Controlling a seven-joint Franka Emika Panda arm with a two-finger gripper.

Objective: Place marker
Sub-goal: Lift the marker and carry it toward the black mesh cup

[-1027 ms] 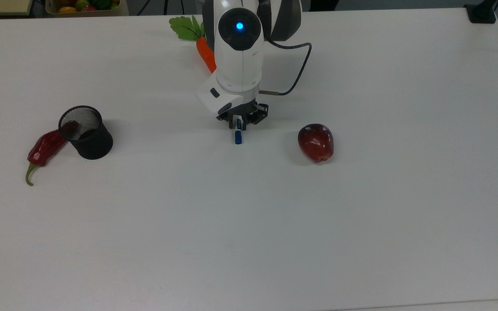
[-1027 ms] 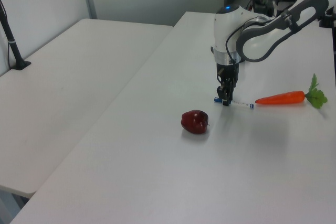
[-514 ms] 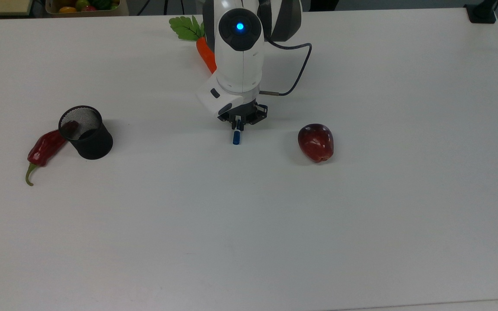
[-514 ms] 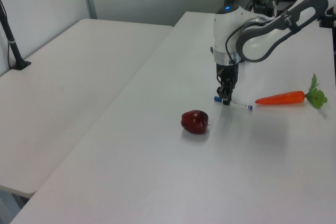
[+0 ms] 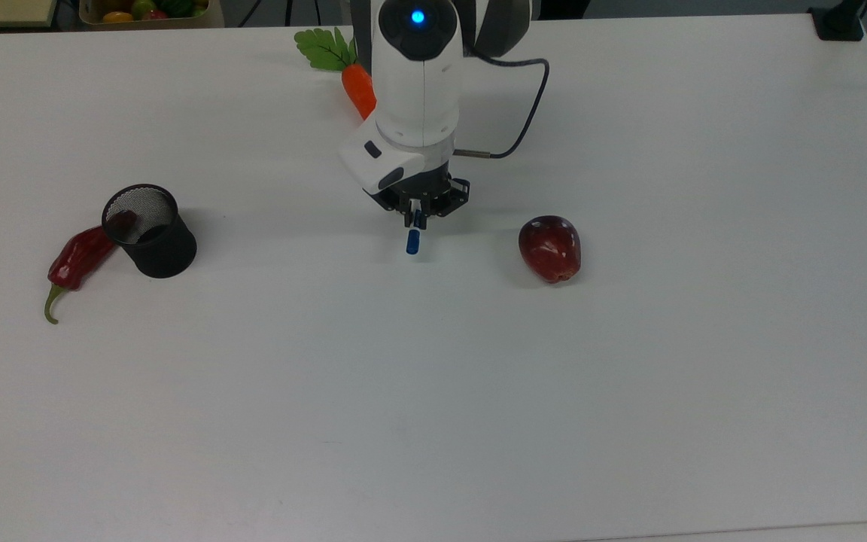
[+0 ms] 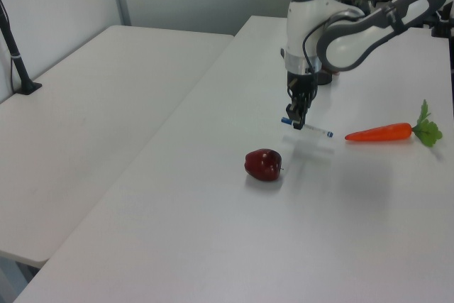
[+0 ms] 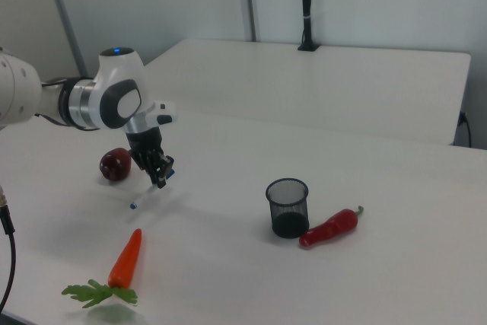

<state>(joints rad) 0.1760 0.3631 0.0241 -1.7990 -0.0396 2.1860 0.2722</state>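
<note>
The marker [image 6: 309,128], slim and white with a blue cap [image 5: 412,242], hangs tilted a little above the white table [image 5: 433,391], casting a shadow below it. My gripper [image 6: 297,120] is shut on it near the capped end, fingers pointing down. In the right view the marker [image 7: 144,195] slants down and to the right view's left from the gripper [image 7: 160,177]. In the top view the gripper [image 5: 416,219] sits under the arm's wrist, with the blue cap sticking out toward the table's front.
A red apple [image 5: 550,248] lies to the top view's right of the gripper. A carrot [image 5: 358,90] lies beside the arm, at its left in the top view. A black mesh cup [image 5: 151,229] and a red chili pepper [image 5: 76,260] stand at the top view's left.
The gripper has risen with the marker in it. The marker lay on the table one second ago and now hangs tilted above it.
</note>
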